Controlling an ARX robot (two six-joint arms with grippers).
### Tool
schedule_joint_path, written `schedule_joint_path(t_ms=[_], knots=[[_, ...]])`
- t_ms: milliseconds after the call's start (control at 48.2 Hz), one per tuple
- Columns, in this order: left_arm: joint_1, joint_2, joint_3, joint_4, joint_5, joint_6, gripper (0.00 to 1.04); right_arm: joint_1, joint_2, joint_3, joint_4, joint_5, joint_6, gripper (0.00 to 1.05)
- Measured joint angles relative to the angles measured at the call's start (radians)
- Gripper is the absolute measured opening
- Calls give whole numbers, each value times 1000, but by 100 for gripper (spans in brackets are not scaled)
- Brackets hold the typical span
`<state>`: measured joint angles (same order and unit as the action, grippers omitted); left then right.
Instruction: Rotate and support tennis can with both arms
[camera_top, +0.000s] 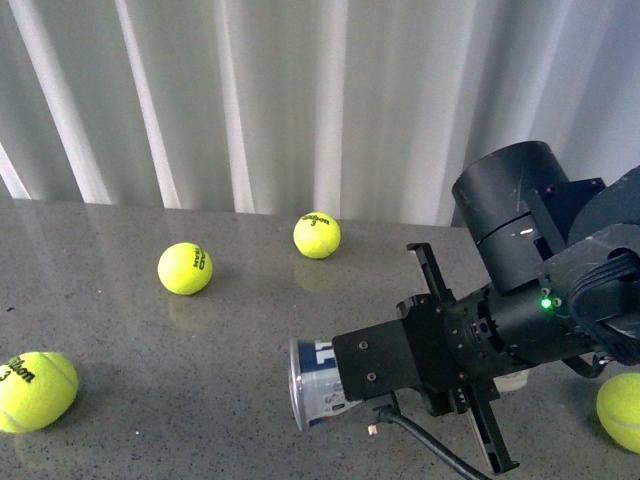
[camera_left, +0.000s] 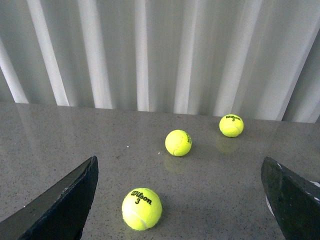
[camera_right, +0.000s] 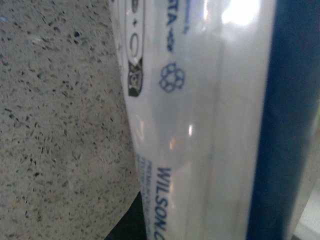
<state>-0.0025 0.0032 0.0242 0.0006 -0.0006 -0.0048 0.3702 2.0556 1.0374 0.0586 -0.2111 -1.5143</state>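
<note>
tennis can (camera_top: 318, 385) lies on its side on the grey speckled table (camera_top: 120, 330), near the front edge towards the right, with its silver rim facing left. its navy-and-white label shows beside the rim; the rest is hidden behind the right gripper (camera_top: 460, 358). that gripper reaches across the can's middle, its two flat black plates standing wide apart, one beyond the can and one on the near side. whether either plate touches the can cannot be told. a small green light glows on the arm behind it.

in the right wrist view the can (camera_right: 200, 125) fills the picture at close range: clear plastic with a navy band, a blue recycling mark and the word "wilson" in dark print; the smaller print is too blurred to read.

the left gripper (camera_left: 179, 165) is spread wide above the table with nothing between its fingers.

four yellow-green tennis balls lie loose, well apart from the can. the ball nearest the curtain (camera_top: 317, 235) reads "wilson 3". another ball (camera_top: 185, 268) carries dark print too small to read. the ball at far left (camera_top: 35, 390) shows a "3", and the last (camera_top: 622, 410) sits at the right edge.
</note>
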Motion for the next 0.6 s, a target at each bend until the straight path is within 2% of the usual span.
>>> schedule_joint_path(t_ms=[208, 602], knots=[[0, 0, 0, 0, 0, 0, 98, 34, 48, 25, 27, -13, 13, 12], [0, 0, 0, 0, 0, 0, 98, 64, 130, 110, 63, -8, 145, 12]])
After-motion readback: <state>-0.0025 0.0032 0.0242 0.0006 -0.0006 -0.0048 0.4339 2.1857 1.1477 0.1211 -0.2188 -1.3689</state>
